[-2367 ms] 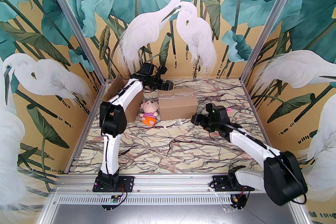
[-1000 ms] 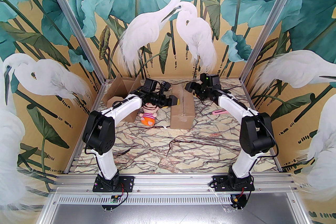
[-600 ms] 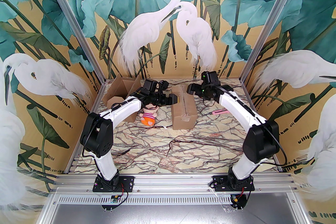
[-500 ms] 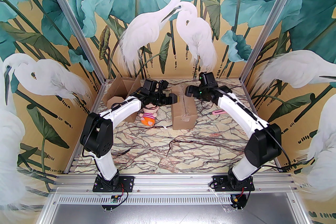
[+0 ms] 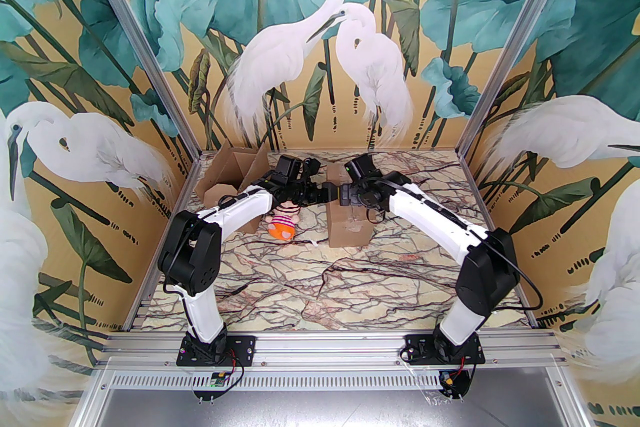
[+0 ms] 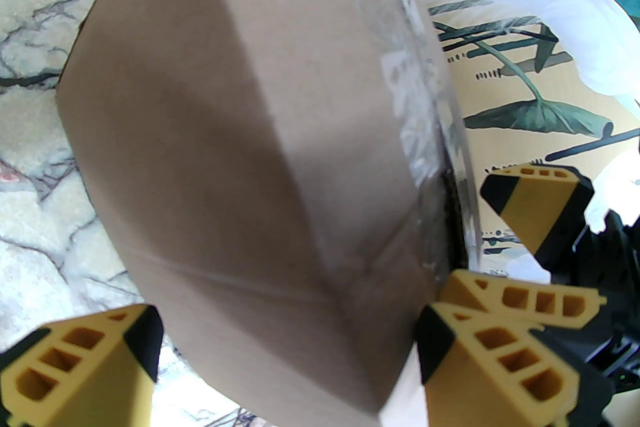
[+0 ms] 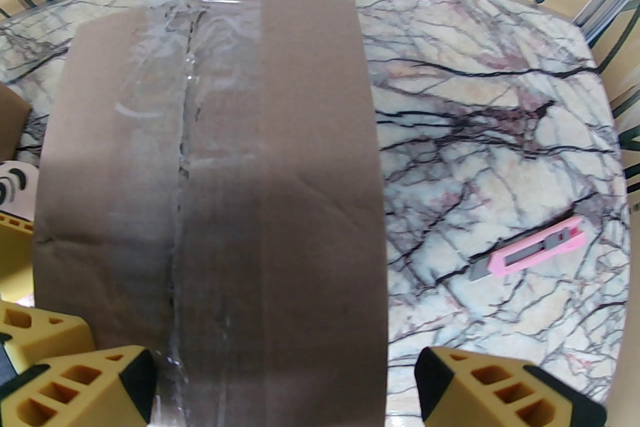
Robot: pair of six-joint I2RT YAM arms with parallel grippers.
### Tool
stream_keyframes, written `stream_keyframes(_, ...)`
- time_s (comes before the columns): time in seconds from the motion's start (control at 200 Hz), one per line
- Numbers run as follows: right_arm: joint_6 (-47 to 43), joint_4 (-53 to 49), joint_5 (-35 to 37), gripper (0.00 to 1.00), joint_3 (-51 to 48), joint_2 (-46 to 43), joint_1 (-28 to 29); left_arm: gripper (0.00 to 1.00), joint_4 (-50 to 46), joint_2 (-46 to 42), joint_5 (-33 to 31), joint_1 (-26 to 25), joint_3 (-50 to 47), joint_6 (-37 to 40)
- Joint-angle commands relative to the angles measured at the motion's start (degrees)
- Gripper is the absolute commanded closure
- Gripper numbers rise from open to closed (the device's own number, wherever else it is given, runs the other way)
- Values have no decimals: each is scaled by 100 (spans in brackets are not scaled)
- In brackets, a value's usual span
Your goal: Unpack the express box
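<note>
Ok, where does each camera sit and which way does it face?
Top external: above, behind the bases, looking down the table; both arms, left tool and right tool at the box.
Left wrist: on left arm, facing the box's side; own fingers below.
Right wrist: above the taped box top, pink knife beside; own fingers.
Shared: the box.
</note>
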Motion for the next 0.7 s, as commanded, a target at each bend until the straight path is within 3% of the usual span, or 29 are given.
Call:
stream_keyframes(0.0,41,-275,611,6,132,187,55,12,-161,242,-365,-26,-109,121)
stream_keyframes(0.27,-229,-590,1622,12,456,273,92,13,-470,353,-528,-26,-49,373)
stream_keyframes(0.405,-424,-609,1831,21,605,247,93,13,-766,474,-606,-20,95,584)
stream_keyframes(0.695,-770,-662,2087,25,814,223,75,13,-959,532,-666,-18,136,719)
